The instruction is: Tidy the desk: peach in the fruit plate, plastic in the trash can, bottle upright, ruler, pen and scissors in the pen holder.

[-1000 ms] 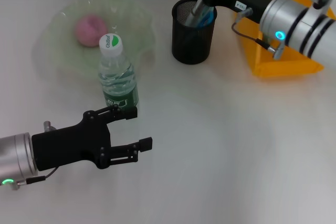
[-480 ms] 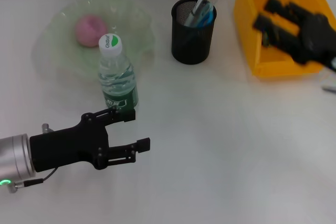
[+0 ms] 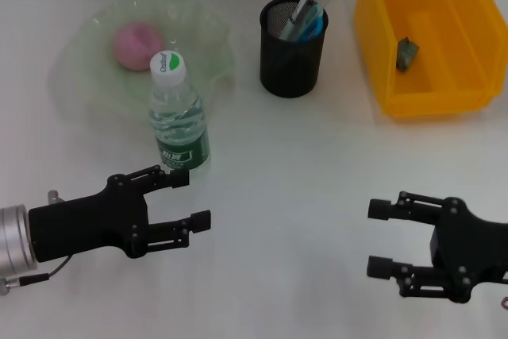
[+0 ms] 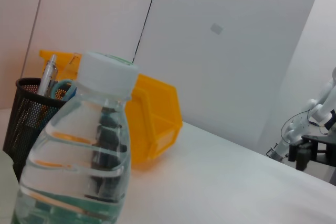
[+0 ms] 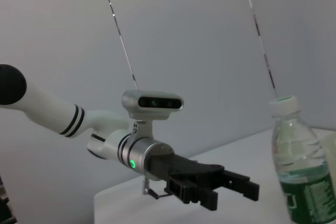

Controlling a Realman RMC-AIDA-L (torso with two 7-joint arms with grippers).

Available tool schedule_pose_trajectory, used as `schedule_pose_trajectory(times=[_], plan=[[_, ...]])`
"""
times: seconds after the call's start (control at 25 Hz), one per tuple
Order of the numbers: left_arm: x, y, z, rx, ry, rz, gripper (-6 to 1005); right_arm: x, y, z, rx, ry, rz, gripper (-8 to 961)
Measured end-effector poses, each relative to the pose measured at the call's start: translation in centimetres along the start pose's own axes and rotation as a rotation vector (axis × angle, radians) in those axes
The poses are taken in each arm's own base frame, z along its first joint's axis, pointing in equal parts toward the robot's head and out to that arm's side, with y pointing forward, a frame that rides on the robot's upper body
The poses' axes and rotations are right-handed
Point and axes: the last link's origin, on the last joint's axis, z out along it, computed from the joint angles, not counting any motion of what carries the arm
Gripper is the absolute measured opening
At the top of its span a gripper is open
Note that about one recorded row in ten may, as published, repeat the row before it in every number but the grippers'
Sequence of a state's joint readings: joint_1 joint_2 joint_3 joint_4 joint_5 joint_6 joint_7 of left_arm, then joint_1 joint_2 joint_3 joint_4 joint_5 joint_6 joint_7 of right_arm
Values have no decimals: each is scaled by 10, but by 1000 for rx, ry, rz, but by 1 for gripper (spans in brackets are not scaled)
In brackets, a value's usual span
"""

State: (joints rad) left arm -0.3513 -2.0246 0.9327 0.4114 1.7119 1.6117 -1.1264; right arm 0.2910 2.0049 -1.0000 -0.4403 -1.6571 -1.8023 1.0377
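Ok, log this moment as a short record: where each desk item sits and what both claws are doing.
peach: in the fruit plate
bottle: upright, beside the plate
pen holder: holds pen and scissors
trash can: dark scrap inside
left claw: open, empty, just short of the bottle
right claw: open, empty, low over bare desk
ruler: cannot tell

Pink peach (image 3: pixel 136 43), pale green plate (image 3: pixel 95 77), black mesh holder (image 3: pixel 291 61), yellow bin (image 3: pixel 377 53)
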Motion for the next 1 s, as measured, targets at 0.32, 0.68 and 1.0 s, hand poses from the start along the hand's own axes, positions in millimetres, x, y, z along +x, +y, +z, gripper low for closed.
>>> schedule_pose_trajectory(times=[0.32, 0.68, 1.0], plan=[[0, 0, -2, -8, -10, -9, 832, 2, 1, 5, -18, 9, 2, 754], [2, 4, -8, -35, 1, -19, 832, 1, -2, 9, -18, 16, -4, 754], [3, 4, -7, -44, 1, -20, 832, 2, -4, 18, -27, 36, -3, 754]])
